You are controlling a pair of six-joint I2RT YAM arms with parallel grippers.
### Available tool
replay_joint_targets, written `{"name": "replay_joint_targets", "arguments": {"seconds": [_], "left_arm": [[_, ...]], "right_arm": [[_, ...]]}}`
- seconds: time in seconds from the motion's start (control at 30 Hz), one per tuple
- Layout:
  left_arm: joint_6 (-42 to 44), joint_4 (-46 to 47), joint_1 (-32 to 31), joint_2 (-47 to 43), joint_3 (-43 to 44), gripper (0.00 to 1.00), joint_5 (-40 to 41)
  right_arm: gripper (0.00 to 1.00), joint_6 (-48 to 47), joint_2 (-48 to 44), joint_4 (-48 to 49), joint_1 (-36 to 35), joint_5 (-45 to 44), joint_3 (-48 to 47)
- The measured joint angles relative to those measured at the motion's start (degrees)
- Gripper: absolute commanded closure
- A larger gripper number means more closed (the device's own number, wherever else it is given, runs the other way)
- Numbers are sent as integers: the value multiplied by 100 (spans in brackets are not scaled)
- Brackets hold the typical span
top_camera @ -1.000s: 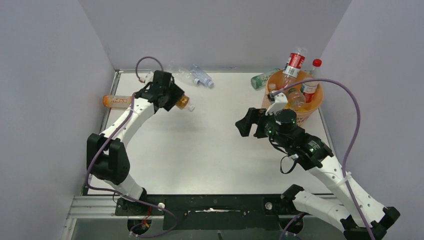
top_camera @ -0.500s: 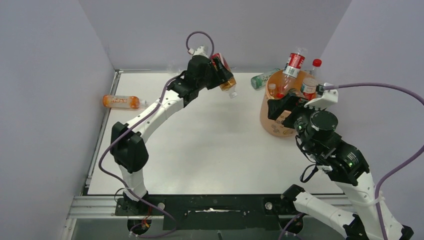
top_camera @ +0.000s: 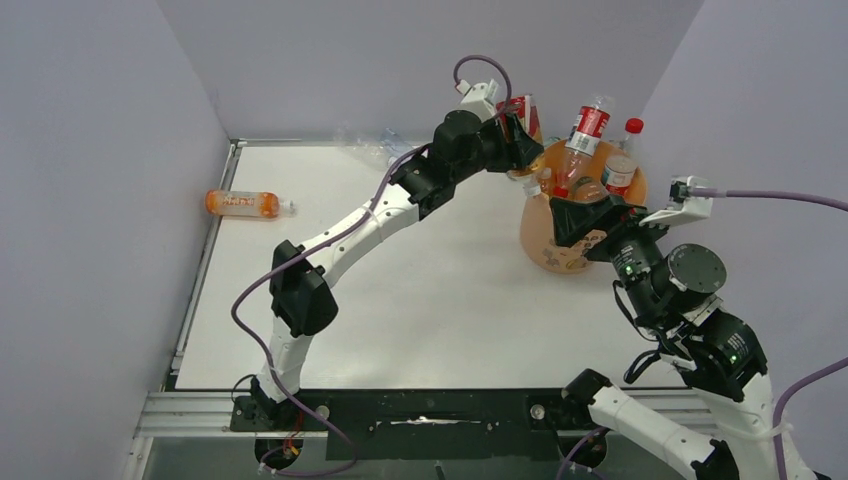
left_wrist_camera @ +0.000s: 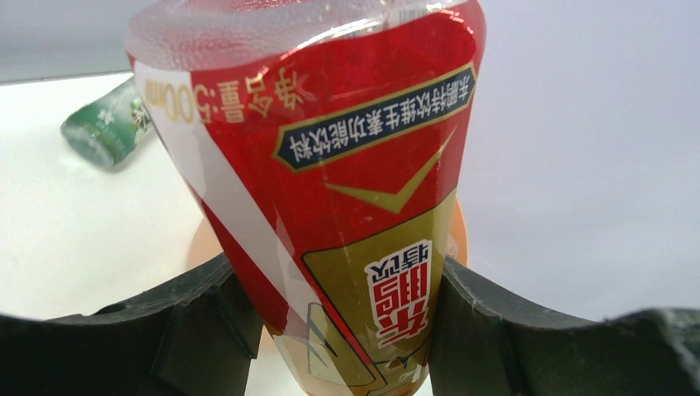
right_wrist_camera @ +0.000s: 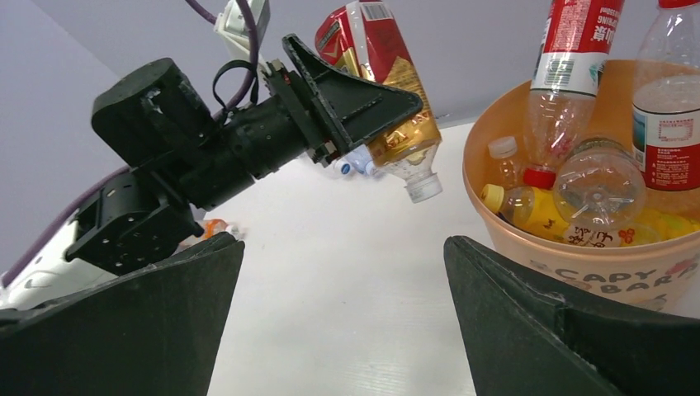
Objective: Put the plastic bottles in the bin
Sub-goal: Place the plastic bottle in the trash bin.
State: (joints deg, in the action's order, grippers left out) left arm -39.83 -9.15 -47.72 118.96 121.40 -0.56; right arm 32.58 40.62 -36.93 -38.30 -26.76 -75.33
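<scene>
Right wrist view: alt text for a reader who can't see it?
The left gripper holds a red-and-gold labelled bottle cap-down, just left of the orange bin, which holds several bottles. The open right gripper frames the bottom corners.

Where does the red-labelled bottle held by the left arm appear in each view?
Top external: the red-labelled bottle is upper middle, by the left rim of the bin.
Left wrist: it fills the centre.
Right wrist: top centre, cap pointing down.
Shared landmark: the orange bin.
</scene>
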Motion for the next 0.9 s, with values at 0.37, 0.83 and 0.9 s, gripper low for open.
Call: {"name": "replay_joint_targets", "arguments": {"seconds": [0.37, 0.83, 0.9], "left_arm": [[592, 697, -295, 664, 356, 51, 328], [1062, 1005, -649, 1346, 1078, 47, 634], [1086, 1003, -660, 1416, 1145, 45, 634]], "right_arm": [[2, -24, -284, 164, 0, 199, 133], [2, -24, -518, 175, 0, 240, 251], [2, -24, -518, 179, 0, 240, 260]]}}
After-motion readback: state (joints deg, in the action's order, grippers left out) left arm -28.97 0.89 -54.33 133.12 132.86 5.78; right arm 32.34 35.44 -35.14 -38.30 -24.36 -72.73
